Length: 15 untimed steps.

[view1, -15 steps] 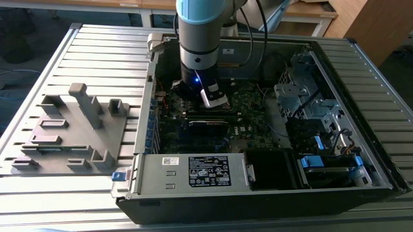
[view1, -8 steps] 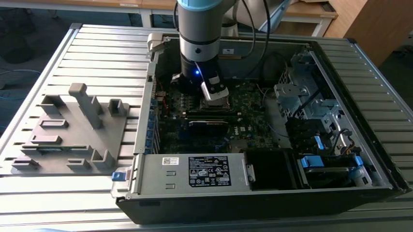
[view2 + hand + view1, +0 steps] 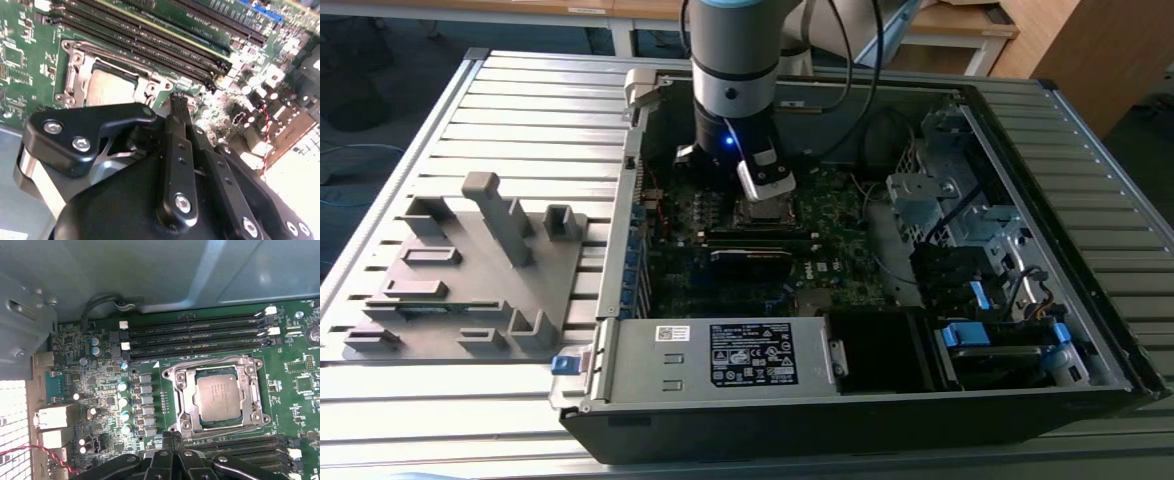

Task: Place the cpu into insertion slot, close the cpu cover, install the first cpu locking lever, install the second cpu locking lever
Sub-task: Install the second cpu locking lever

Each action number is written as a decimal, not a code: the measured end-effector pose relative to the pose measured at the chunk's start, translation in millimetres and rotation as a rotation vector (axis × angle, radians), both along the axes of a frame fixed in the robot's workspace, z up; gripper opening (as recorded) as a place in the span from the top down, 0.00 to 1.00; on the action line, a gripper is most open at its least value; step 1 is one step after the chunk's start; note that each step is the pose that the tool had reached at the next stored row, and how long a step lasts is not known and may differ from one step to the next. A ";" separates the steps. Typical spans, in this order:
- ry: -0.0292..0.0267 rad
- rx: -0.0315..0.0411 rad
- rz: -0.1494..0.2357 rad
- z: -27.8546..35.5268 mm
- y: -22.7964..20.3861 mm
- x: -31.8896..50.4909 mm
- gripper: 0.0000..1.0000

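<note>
Hovering just beside the insertion slot (image 3: 217,396), gripper (image 3: 172,436) has fingers pinched together, holding nothing. cpu (image 3: 220,396) sits in the slot with cpu cover (image 3: 175,390) down around it. Levers: push low and steady, judging by clearance.

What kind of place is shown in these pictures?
Probably a robotics lab or test workbench: an open computer case lies on a ribbed metal table, a grey fixture block stands beside it, and the gripper hangs near the cpu.
</note>
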State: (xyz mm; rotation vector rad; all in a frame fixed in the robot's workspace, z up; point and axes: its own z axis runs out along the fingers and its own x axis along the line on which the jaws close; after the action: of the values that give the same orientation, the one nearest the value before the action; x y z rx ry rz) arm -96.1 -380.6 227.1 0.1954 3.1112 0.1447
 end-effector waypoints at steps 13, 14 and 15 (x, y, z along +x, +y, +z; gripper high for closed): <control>0.0005 -0.0013 -0.009 -0.7 0.6 40.3 0.89; 0.0005 -0.0024 -0.009 -0.8 2.0 42.3 0.89; 0.0006 -0.0141 -0.009 -1.1 11.6 46.5 0.89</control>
State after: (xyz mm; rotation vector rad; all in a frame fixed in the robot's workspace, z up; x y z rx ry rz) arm -49.6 -369.0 226.0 0.2088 3.1106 0.1225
